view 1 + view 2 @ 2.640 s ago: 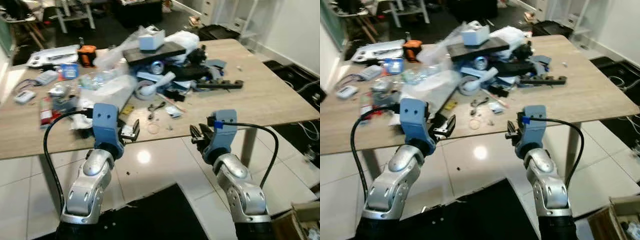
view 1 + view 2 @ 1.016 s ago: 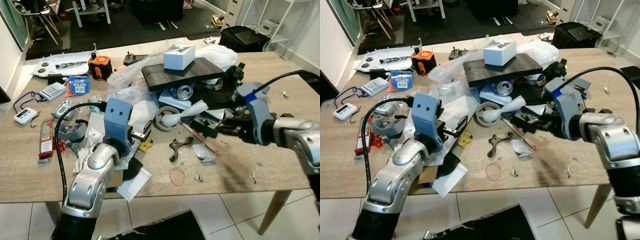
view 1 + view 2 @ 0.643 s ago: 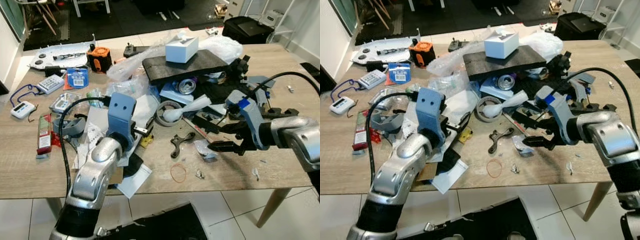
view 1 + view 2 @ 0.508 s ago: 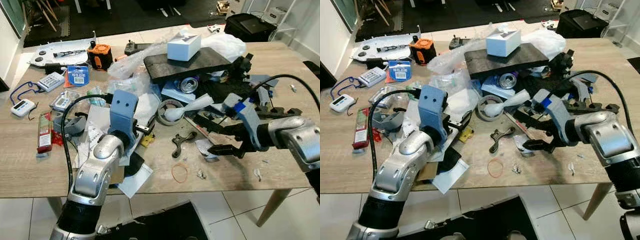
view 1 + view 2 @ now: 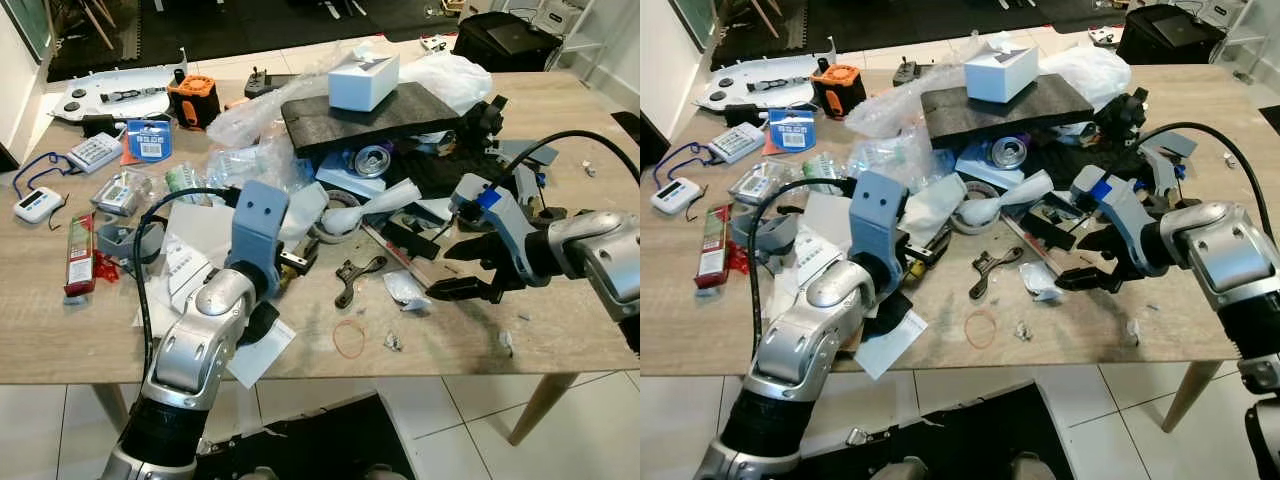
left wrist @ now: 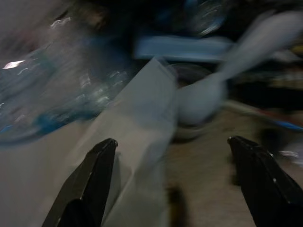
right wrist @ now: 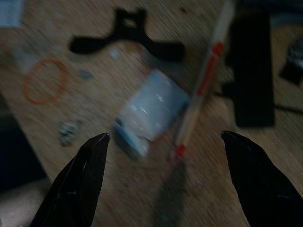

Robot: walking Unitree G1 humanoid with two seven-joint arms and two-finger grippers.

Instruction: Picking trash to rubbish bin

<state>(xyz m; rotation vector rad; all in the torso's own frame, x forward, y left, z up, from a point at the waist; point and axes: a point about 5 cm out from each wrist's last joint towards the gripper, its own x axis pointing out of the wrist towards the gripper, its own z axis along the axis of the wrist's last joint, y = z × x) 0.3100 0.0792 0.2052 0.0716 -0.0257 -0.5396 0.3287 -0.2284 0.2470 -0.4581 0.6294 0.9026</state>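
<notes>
While my right tool (image 5: 447, 268) hangs just over the wooden surface (image 5: 60, 330), fingers spread wide & holding nothing, entry for this moment runs:

Item 1, target: small crumpled clear wrapper (image 5: 406, 290), lying flat on bare wood near the front edge, just beside the tool's fingertips on the side toward my left arm. In the right wrist view the wrapper (image 7: 152, 110) sits between the two open fingers, ahead of them. Long axis runs roughly diagonal to the finger line; hard to say more, pic blurred.

Item 2, neighbours: thin red-and-white stick (image 7: 203, 80) touching or nearly touching the wrapper's far side; black bracket (image 5: 355, 277) and orange rubber band (image 5: 349, 338) near, apart from it.

Item 3, left tool (image 5: 297, 262): over white papers (image 5: 190, 265), fingers apart, empty, well apart from the wrapper.

Judgement: right arm is nearer; a short reach fwd & down should do it, risk of catching the stick too.
</notes>
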